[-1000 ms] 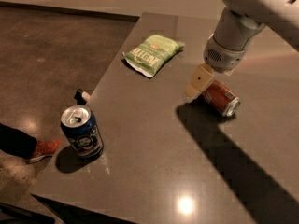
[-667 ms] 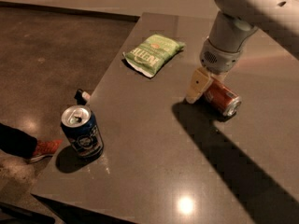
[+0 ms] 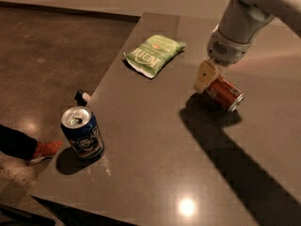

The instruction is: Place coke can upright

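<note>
Camera view is looking down on a dark table (image 3: 155, 168). The coke can (image 3: 225, 93) is held tilted on its side, just off the table, toward the far right. The gripper (image 3: 207, 79) is hanging low at the can's left end, holding it. It is mostly closed. By my judgement, lifting the can has begun; standing it upright and releasing it are remaining. A blue can (image 3: 82, 133) is standing well apart, near the left edge.

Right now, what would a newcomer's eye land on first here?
The claw at upper right of the view, holding the coke can on its side just above the table. Then the blue can, upright near the left edge, and the green snack bag farther back.
</note>
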Motion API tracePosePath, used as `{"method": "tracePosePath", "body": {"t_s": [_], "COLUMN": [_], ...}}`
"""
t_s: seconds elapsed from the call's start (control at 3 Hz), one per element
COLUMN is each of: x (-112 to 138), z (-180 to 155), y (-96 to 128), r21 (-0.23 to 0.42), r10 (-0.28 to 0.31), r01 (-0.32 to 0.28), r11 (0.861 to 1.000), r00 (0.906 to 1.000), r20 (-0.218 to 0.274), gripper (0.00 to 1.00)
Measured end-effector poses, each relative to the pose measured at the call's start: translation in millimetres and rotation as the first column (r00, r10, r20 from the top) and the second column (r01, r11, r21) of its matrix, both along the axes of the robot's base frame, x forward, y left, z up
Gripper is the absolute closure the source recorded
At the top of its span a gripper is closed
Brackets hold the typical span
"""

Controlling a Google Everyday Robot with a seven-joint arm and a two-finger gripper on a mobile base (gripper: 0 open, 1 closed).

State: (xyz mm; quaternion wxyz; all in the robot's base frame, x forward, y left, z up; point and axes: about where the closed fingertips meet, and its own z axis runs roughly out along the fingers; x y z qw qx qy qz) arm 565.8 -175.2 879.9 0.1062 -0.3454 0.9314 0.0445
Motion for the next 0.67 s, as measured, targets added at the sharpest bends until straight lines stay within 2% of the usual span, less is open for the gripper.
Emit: {"method": "tracePosePath", "body": {"t_s": [0.33,0.67], "x": [6.8,12.1], "z": [31.7,52.3], "y": [-0.6,-9.0], "r21": [0.167,0.299], "r10": [0.02,-0.016], "r01": [-0.044,-0.074], "r11": [0.985,0.951], "r00": [0.9894,0.9583], "r20": [0.144,0.285], "gripper": [1.0,1.0]}}
